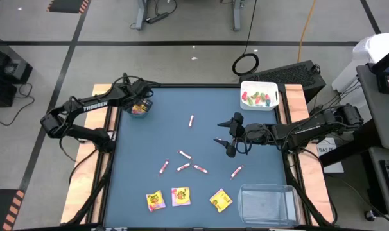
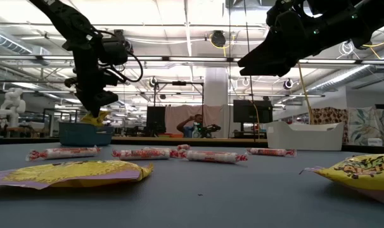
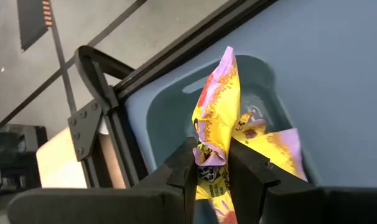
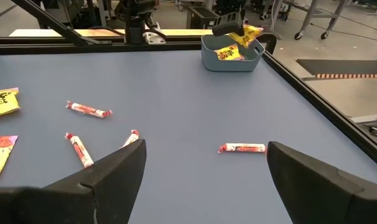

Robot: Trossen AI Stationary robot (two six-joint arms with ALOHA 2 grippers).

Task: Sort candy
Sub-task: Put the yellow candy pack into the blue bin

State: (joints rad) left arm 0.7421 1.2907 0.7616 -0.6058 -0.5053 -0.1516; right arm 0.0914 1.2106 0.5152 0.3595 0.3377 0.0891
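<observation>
1. Your left gripper (image 1: 140, 104) pinches a yellow packet (image 3: 214, 124) over the teal bin (image 1: 131, 110), upper left table (image 1: 156, 138) corner.
2. Your right gripper (image 1: 228, 136) hangs wide open, empty, mid-table; sticks (image 1: 183, 166) lie scattered below-left.

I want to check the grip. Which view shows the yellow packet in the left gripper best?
The left wrist view: the yellow packet stands large in its middle, pinched by the left gripper above the teal bin. The low view shows a yellow scrap; the right wrist view shows it far off; the high view barely shows it.
</observation>
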